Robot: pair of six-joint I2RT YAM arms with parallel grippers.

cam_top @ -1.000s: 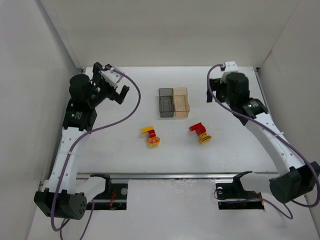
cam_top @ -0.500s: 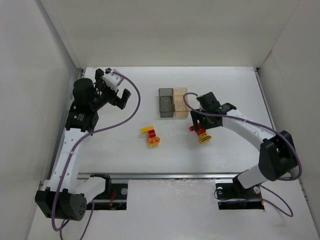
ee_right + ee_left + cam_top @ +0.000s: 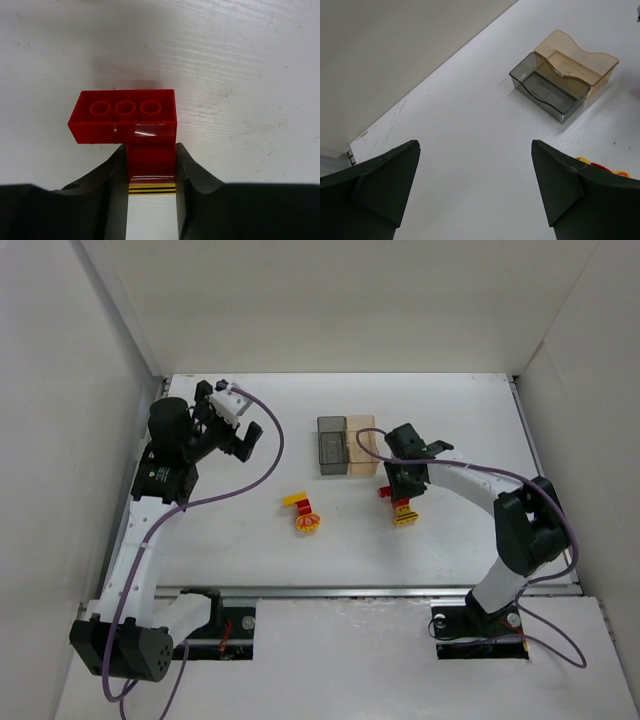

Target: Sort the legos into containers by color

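My right gripper is down on the table just in front of the containers. Its jaws are shut on the stem of a red lego; a yellow piece shows right behind it between the fingers. From above, this red and yellow lego lies partly under the gripper. A second red and yellow lego cluster lies to the left, its edge peeking past my left gripper's right finger. The dark grey bin and orange-tan bin stand joined at mid-table. My left gripper hangs open above the table's back left.
White walls enclose the table on the left, back and right. A metal rail runs along the near edge by the arm bases. In the left wrist view the grey bin and orange bin look empty.
My right arm swung from the back right down to the right-hand lego and its jaws closed on the red piece. The left gripper shifted only slightly.
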